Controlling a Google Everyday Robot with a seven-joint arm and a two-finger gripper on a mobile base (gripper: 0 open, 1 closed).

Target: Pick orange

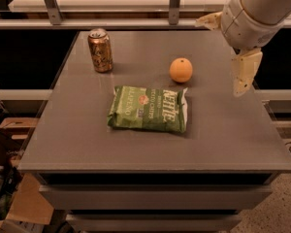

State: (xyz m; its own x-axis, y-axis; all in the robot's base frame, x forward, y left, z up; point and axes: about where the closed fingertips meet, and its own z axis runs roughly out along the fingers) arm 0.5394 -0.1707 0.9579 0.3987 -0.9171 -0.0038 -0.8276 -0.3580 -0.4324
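Observation:
The orange (181, 70), small and round with a dark stem dimple, sits on the grey table (223, 130) right of centre, toward the back. My gripper (226, 48) hangs above the table's right edge, to the right of the orange and higher than it. It is apart from the orange. Its two cream fingers are spread wide: one points down (244, 74), the other points left (208, 21). It is open and holds nothing.
A gold-brown drink can (100, 50) stands at the back left. A green chip bag (149, 109) lies flat in the middle, just in front of the orange. A rail (136, 24) runs behind the table. Cardboard boxes (9, 198) sit on the floor at the left.

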